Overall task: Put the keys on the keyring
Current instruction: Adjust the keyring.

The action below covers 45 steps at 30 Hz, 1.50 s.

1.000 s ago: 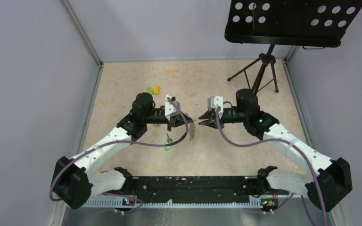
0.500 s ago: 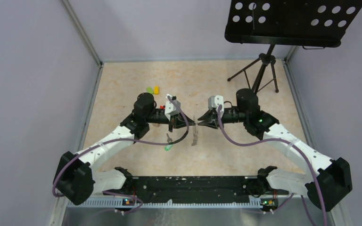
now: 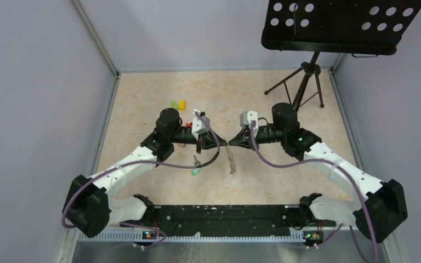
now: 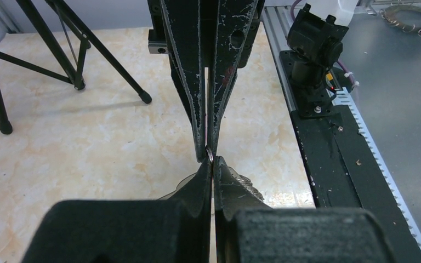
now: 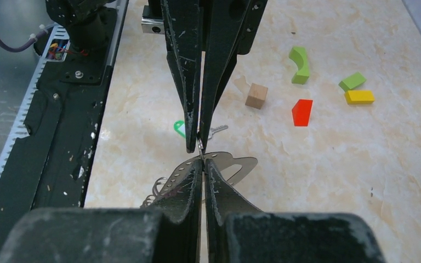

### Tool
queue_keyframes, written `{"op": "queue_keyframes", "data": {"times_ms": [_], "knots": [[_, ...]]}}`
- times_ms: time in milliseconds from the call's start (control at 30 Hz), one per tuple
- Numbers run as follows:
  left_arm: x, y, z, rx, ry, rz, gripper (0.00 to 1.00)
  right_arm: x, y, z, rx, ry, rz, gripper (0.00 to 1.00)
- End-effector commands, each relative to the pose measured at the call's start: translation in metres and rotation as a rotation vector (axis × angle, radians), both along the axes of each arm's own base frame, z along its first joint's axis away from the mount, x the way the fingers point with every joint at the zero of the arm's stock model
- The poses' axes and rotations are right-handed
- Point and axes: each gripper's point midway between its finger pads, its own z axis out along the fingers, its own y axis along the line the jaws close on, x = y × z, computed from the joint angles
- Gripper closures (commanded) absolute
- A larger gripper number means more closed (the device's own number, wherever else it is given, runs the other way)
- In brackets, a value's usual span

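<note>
On the worktop [image 3: 159, 104] my two arms meet tip to tip at the middle. The left gripper [image 3: 222, 142] is clamped shut, and the right gripper [image 3: 234, 143] is closed too, both nipping the keyring [image 4: 210, 155] edge-on between them. A flat metal fob [image 3: 231, 163] hangs from it, just above the surface. One loose key [image 5: 219, 130] with a green tag [image 3: 195, 171] lies flat towards the near edge, on the left gripper's side. Its long axis runs near to far, tag end nearest. I judge the left arm closer to it.
</note>
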Motion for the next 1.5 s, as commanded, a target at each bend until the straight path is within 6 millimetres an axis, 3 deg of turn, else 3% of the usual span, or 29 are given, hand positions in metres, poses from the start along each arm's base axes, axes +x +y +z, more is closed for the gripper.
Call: {"op": "queue_keyframes", "data": {"times_ms": [0,100,267,433,867,1067,1467], "knots": [[-0.001,0.000,0.007,-0.028,-0.055,-0.016,1.00,-0.001,0.005,0.019,0.028,-0.049,0.024,1.00],[0.003,0.002,0.006,-0.020,-0.101,0.005,0.99,0.002,0.003,0.019,0.008,-0.052,0.009,1.00],[0.009,0.001,0.008,-0.018,-0.181,0.019,0.81,0.007,0.004,0.013,-0.040,-0.031,-0.017,1.00],[0.012,-0.003,0.009,-0.012,-0.208,-0.009,0.73,0.009,0.006,0.008,-0.059,-0.025,-0.024,1.00],[0.010,-0.004,-0.002,0.017,-0.192,-0.024,0.75,0.016,0.005,0.007,-0.060,-0.038,-0.065,1.00],[0.015,-0.007,-0.004,0.028,-0.175,-0.009,0.86,0.019,0.005,0.008,-0.057,-0.036,-0.079,1.00],[0.024,-0.013,-0.008,0.056,-0.147,0.019,0.92,0.019,0.005,0.009,-0.052,-0.031,-0.087,1.00]]}}
